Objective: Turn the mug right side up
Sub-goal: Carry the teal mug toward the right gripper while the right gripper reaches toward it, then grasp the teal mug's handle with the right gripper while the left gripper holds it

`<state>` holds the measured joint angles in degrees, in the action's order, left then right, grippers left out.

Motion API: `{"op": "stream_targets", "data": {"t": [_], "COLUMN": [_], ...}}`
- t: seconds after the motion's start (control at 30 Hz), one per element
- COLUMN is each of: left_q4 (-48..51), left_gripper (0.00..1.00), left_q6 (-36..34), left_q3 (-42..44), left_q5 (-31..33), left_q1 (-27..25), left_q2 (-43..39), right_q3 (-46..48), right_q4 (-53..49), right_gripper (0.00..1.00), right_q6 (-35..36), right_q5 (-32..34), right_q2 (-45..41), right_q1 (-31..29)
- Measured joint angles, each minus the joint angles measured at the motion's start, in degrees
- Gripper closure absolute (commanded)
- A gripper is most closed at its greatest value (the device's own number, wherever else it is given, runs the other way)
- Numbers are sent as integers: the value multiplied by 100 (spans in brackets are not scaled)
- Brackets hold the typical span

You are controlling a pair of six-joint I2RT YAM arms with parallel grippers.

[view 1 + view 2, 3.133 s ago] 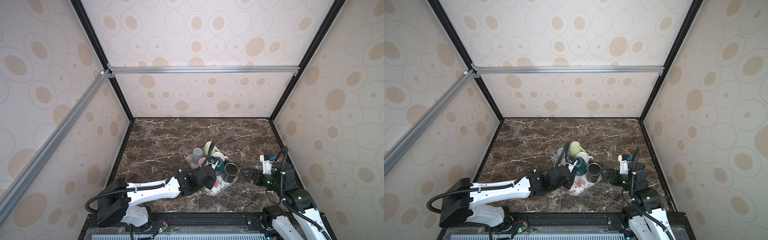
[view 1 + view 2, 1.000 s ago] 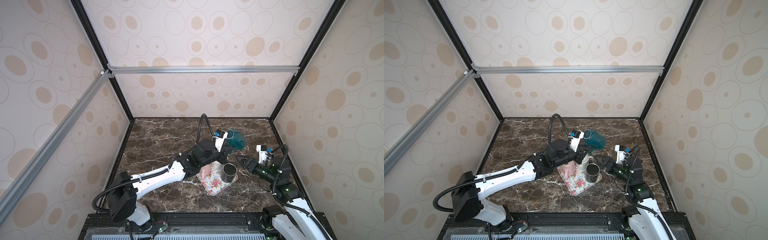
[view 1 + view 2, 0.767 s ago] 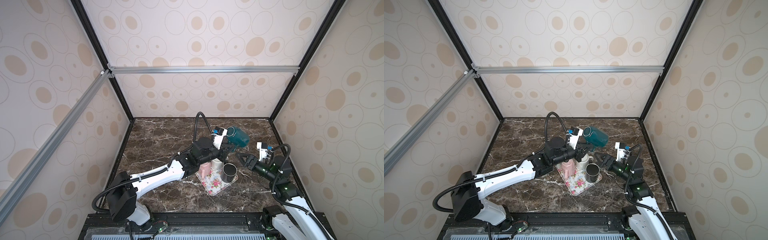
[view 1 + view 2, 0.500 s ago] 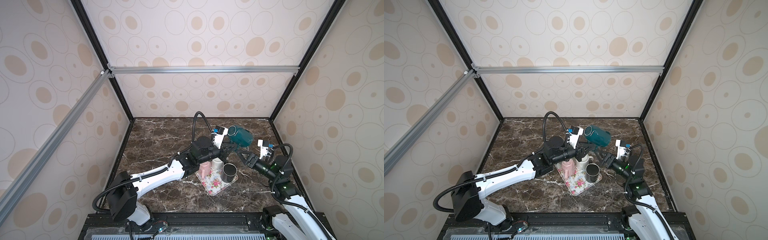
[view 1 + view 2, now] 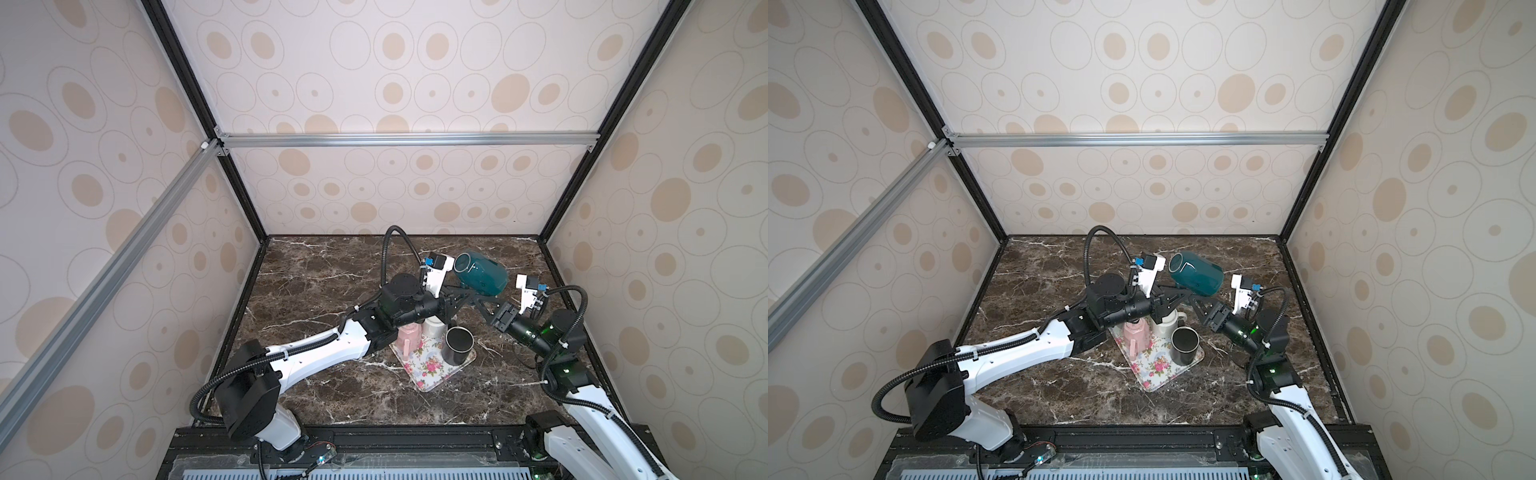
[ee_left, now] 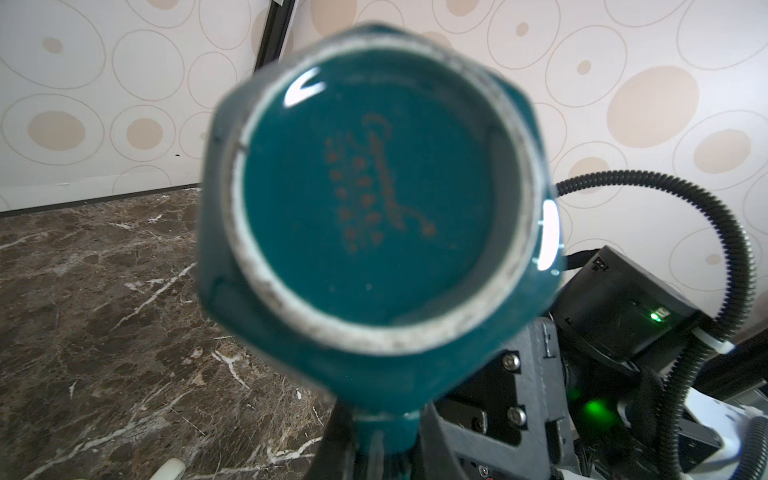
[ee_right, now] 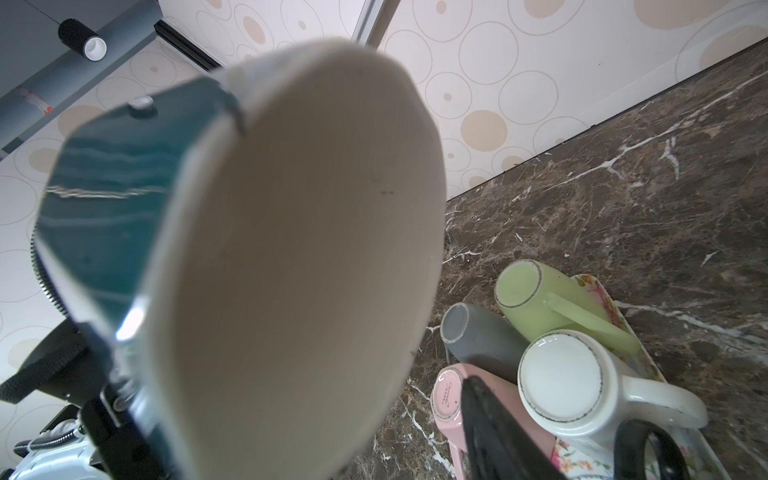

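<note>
Carried a little higher and further right than a second before, the left gripper (image 5: 462, 296) stayed clamped on the handle (image 6: 384, 434) of the glossy teal ceramic mug (image 5: 478, 276). The mug hung on its side in the air just beyond the floral rectangular tray (image 5: 428, 374), with its mouth toward the right arm. Close under the mug, the right gripper (image 5: 482, 306) had come up with its jaws apart, and I could not tell whether they touched it.

Bright even light, mug (image 6: 370, 199) blurred close-up
</note>
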<state>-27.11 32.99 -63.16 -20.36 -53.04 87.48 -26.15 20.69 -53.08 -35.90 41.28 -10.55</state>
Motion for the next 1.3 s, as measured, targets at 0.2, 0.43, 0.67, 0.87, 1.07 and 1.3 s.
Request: {"op": "stream_targets", "data": {"t": [0.2, 0.43, 0.67, 0.87, 1.07, 1.3], "left_q4": [-461, -776, -1099, -1355, -1596, -1851], "left_gripper": [100, 100, 100, 100, 100, 100], "left_q6": [269, 492, 699, 920, 1126, 1318], "left_q3": [186, 232, 269, 269, 269, 269], "left_q5": [-125, -254, -367, -566, -828, -997], "left_q1": [28, 33, 46, 66, 72, 79], "left_q2": [151, 232, 299, 457, 529, 586], "right_q3": [0, 4, 48, 184, 243, 245], "right_q4": [52, 173, 365, 446, 450, 450], "right_gripper": [48, 56, 58, 57, 56, 61], "right_q6": [-52, -90, -155, -170, -151, -44], "right_q5": [-55, -61, -70, -46, -31, -33], "right_q2": [87, 48, -11, -162, -339, -472], "right_q1": [0, 0, 0, 2, 11, 11]}}
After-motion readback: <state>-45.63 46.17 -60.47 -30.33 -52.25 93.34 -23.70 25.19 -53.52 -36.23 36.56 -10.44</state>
